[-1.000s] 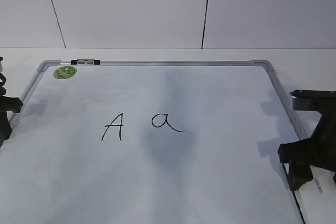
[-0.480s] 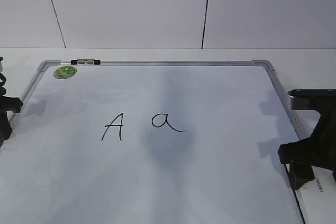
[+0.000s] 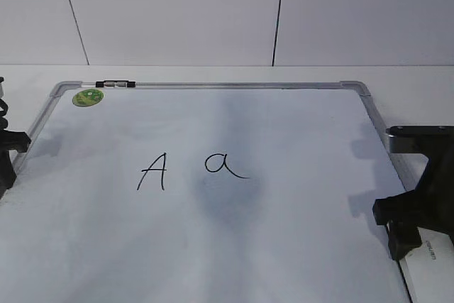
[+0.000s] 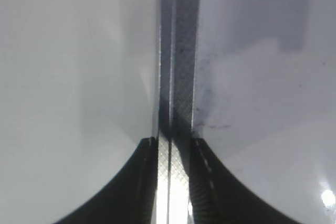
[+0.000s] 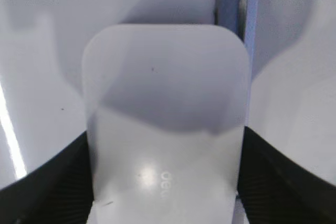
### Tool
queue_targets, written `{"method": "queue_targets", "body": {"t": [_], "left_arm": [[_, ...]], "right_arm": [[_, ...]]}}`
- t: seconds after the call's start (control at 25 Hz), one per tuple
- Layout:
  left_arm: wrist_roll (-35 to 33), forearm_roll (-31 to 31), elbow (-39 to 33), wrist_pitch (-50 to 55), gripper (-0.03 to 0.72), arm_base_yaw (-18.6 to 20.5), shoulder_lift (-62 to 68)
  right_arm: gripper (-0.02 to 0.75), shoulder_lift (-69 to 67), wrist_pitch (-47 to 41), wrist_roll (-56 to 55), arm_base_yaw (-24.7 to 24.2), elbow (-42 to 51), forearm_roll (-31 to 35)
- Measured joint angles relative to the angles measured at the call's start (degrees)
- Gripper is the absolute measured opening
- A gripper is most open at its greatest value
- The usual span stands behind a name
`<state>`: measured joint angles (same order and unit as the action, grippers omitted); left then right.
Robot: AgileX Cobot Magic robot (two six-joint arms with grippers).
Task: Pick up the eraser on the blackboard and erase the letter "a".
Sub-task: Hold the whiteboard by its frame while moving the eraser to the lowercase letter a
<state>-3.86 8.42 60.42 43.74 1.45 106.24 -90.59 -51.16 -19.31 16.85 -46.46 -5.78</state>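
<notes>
I see the right end effector spread wide w/ the eraser between its fingers, at the blackboard right edge. Contact: can't tell. Left end effector sits over the left frame, nearly closed, holding nothing. Letter "a" mid-board, intact.

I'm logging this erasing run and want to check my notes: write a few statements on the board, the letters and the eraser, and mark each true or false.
1. The letter "a" is unerased on the blackboard. True.
2. The capital A is right of it. False: it is left of it.
3. The eraser lies between the right pincer fingers. True.
4. The green sticker is at the board's far right corner. False: far left corner.
5. The left pincer straddles the board's frame. True.
</notes>
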Motion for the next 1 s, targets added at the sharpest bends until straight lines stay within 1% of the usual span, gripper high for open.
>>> {"method": "queue_targets", "body": {"t": [0.36,1.0], "left_arm": [[0.00,0.00,0.00,0.00,0.149,0.00,0.00],[0.00,0.00,0.00,0.00,0.149,0.00,0.00]], "right_arm": [[0.532,-0.12,0.00,0.13,0.00,-0.04,0.14],[0.524,-0.12,-0.10,0.26,0.00,-0.13,0.26]]}}
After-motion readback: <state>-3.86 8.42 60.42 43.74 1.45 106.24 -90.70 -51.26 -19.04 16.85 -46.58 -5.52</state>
